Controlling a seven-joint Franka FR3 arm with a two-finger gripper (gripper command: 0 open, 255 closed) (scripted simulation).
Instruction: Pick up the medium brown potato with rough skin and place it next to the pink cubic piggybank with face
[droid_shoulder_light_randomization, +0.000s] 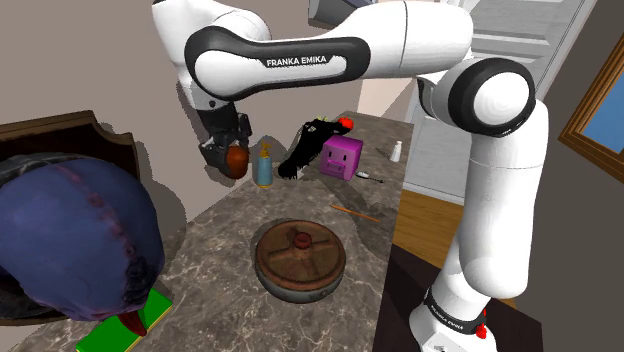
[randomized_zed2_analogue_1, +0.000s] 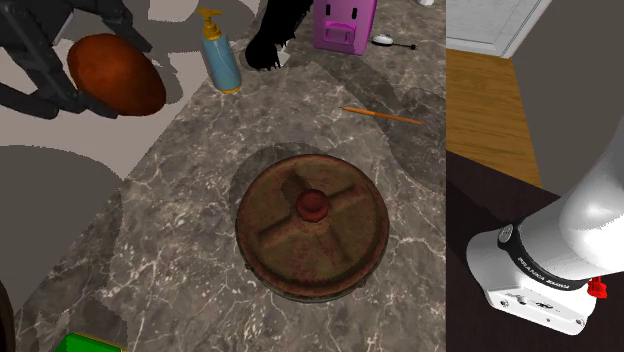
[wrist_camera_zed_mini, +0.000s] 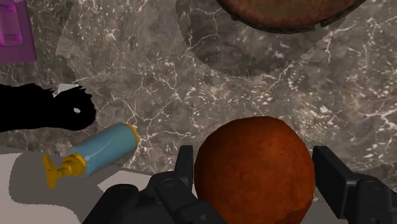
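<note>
The brown rough-skinned potato (wrist_camera_zed_mini: 254, 167) is clasped between my black fingers, lifted above the marble counter (droid_shoulder_light_randomization: 240, 230). In the shoulder view my gripper (droid_shoulder_light_randomization: 231, 158) hangs just left of the blue pump bottle (droid_shoulder_light_randomization: 263, 165), with the potato (droid_shoulder_light_randomization: 237, 160) in it. The second exterior view has the potato (randomized_zed2_analogue_1: 115, 74) at its upper left, held by the gripper (randomized_zed2_analogue_1: 100, 70). The pink cubic piggybank (droid_shoulder_light_randomization: 342, 157) stands farther along the counter, beyond a black figure (droid_shoulder_light_randomization: 305, 148). It also appears in the other views: piggybank (randomized_zed2_analogue_1: 345, 24), piggybank (wrist_camera_zed_mini: 15, 32).
A round rusty-brown lid-like disc (droid_shoulder_light_randomization: 299, 260) lies mid-counter. An orange pencil (randomized_zed2_analogue_1: 384, 115) and a small white spoon (randomized_zed2_analogue_1: 392, 42) lie near the piggybank. A blue bundle (droid_shoulder_light_randomization: 70, 235) and a green block (droid_shoulder_light_randomization: 135, 320) sit at the shoulder view's lower left. A small white bottle (droid_shoulder_light_randomization: 396, 151) stands at the far edge.
</note>
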